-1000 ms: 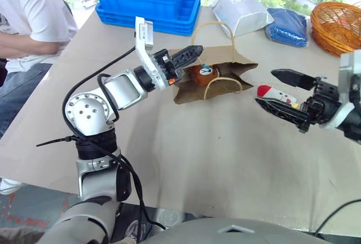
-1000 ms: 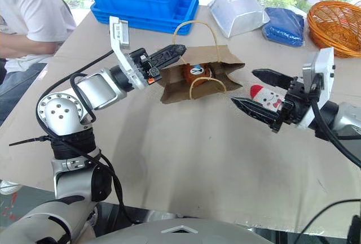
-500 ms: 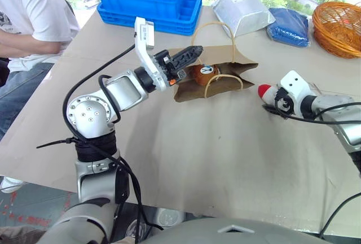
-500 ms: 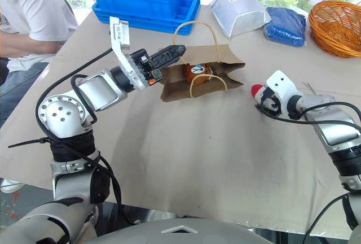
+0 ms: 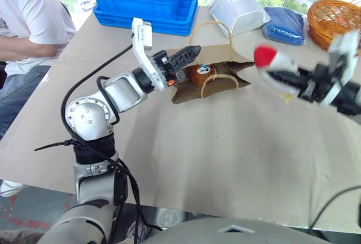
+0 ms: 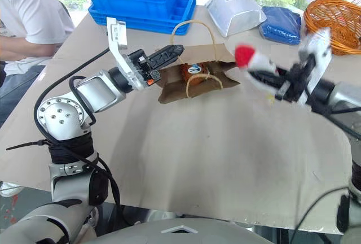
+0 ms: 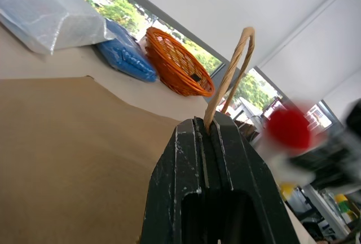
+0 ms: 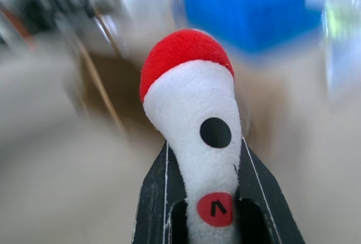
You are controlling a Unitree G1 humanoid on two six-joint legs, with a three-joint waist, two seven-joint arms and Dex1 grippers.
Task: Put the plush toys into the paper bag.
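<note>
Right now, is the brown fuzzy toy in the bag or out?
In. The brown plush toy sits inside the paper bag, showing through its open mouth, which the left gripper holds up by a handle.

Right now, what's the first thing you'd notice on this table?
The white plush toy with the red top, pinched in the right gripper above the table beside the paper bag. The left gripper holds a bag handle, and the brown plush toy is inside.
</note>
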